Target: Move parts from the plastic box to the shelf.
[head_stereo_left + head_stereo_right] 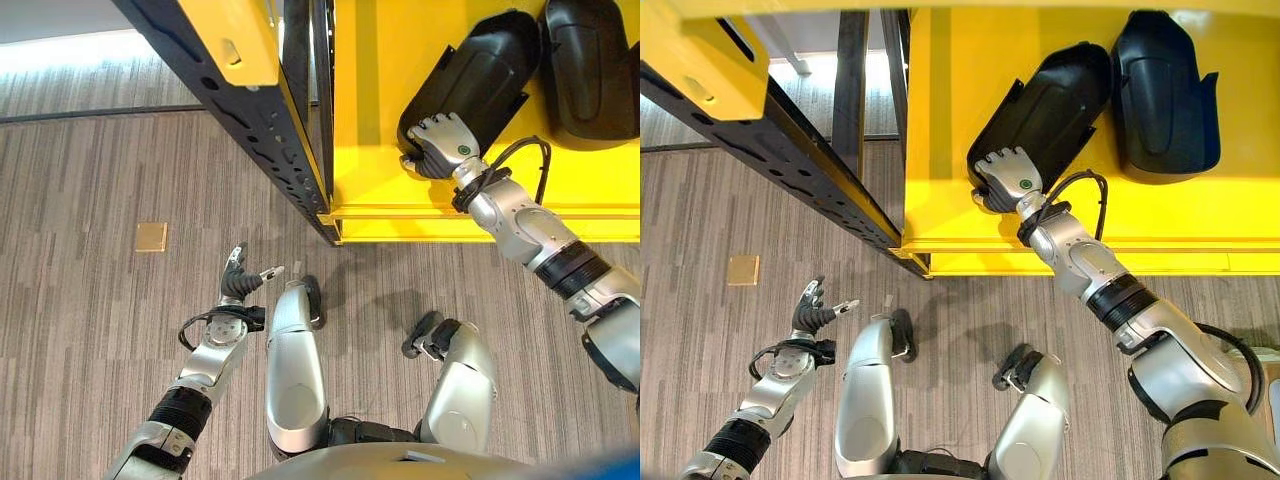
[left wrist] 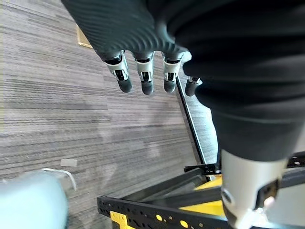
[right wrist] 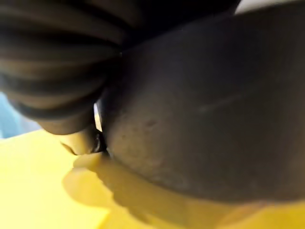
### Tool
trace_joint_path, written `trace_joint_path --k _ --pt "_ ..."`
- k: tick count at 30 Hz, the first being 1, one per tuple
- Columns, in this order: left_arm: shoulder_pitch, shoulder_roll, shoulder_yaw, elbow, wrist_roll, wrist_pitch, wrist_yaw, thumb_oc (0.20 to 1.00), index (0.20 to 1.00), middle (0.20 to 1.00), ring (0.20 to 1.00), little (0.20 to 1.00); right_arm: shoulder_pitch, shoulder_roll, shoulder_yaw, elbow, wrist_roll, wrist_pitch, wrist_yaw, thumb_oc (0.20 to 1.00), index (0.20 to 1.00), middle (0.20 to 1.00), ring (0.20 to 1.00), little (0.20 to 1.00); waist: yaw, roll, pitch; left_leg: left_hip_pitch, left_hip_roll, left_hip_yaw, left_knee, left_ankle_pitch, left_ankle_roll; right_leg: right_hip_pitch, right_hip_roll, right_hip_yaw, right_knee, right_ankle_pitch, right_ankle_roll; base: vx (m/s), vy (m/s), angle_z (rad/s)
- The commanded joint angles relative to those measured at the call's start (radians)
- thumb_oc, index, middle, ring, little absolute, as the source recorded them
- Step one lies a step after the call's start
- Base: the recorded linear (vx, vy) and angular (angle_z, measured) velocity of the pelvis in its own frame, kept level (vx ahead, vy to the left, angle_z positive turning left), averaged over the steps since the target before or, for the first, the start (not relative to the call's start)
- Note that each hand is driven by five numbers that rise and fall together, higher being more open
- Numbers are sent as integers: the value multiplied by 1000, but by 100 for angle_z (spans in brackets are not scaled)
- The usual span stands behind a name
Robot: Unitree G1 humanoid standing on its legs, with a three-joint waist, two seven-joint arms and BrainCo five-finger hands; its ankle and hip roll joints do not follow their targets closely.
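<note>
— Item one, far left of the frame?
— A small tan floor plate (image 1: 151, 237), set flat in the grey striped carpet (image 1: 80, 180), left of centre.

— Item two?
— My left hand (image 1: 238, 277), lower left of centre, held over the carpet with nothing in it. Fingers (image 2: 145, 76) fully open, thumb apart.

— Item three?
— A black perforated shelf post (image 1: 250, 110), running diagonally from the top left down to the yellow shelf (image 1: 390, 120), which takes up the upper right.

— Item four, the parts?
— Two black moulded parts on the shelf. The first black part (image 1: 480, 85) lies tilted, upper right of centre. The second black part (image 1: 590, 70) sits upright at the top right corner, just beside the first.

— Item five?
— My right hand (image 1: 440, 145), at the lower end of the first black part, fingers curled round its edge. In the right wrist view the part's dark shell (image 3: 205, 119) sits against the yellow surface.
</note>
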Motion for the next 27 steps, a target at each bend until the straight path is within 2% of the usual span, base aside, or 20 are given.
trace_joint_path --k 1,6,10,16,21,27 --pt "-5 44 -48 -29 -18 -63 -4 1000 1000 1000 1000 1000 -49 -10 63 46 -78 -82 -16 200 200 200 200 200 52 27 -28 62 -2 22 -73 -5 -3 -24 -52 -14 79 12 95 9 -18 8" --pt "2 60 -45 -22 -17 -85 -10 1000 1000 1000 1000 1000 -100 -14 148 69 -158 -131 -16 200 200 200 200 200 75 27 -28 50 -5 11 -77 1 -2 -24 -55 -29 89 9 97 8 -30 10" --pt "10 65 -40 -16 -12 -104 -18 1000 1000 1000 1000 1000 -125 -10 184 89 -181 -140 -22 200 200 200 200 200 89 30 -28 42 -8 4 -83 4 0 -24 -60 -38 94 6 98 9 -17 6" --pt "15 67 -34 -18 -7 -118 -29 1000 1000 1000 1000 1000 -131 6 198 118 -146 -91 -1 200 200 200 200 200 98 35 -28 38 -9 5 -96 12 -1 -23 -60 -46 90 5 102 -3 -7 3" --pt "9 67 -33 -11 -8 -117 -32 1000 1000 1000 1000 1000 -138 7 205 162 -180 -106 -43 200 200 200 200 200 100 35 -28 37 -6 3 -95 14 -2 -19 -59 -50 86 6 102 7 -7 3" --pt "5 70 -44 -9 -9 -119 -36 1000 1000 1000 1000 1000 -157 4 194 233 -178 -69 -60 200 200 200 200 200 103 41 -28 33 -5 2 -92 13 -2 -21 -62 -50 91 6 103 5 0 2"
